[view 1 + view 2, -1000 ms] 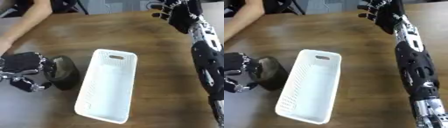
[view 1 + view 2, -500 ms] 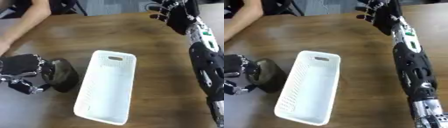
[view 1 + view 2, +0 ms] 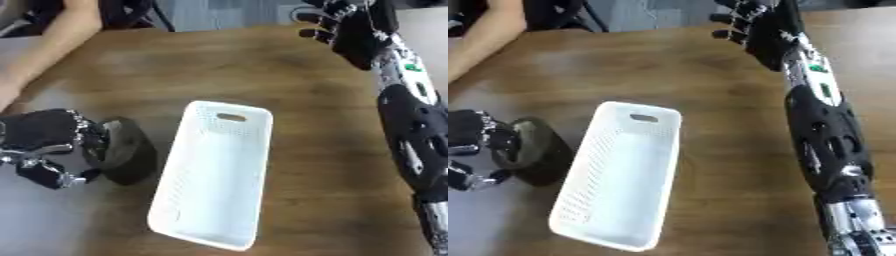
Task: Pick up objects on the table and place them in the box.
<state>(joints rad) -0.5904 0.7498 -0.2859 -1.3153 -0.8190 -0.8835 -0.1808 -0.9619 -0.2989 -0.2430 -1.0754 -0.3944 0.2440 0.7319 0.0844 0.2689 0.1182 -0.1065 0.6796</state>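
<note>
Underneath everything lies a brown wooden counter with visible grain, its near-left part looking greyer. At the far edge the wood ends against a grey floor, where dark chair legs show. A person's bare forearm reaches in from the upper left and rests along the counter's left side, touching none of the things.

Near the middle lies the box, a long white perforated basket with a handle slot at its far end, set slightly askew and empty. Just to its left sits a dark, rounded object, close to the box's wall. The left hand has its fingers inside that object's open mouth and its thumb outside by the rim, at the counter's left edge. The right hand is raised over the far right corner, fingers spread and straight, holding nothing, its black and silver arm running down the right side.
</note>
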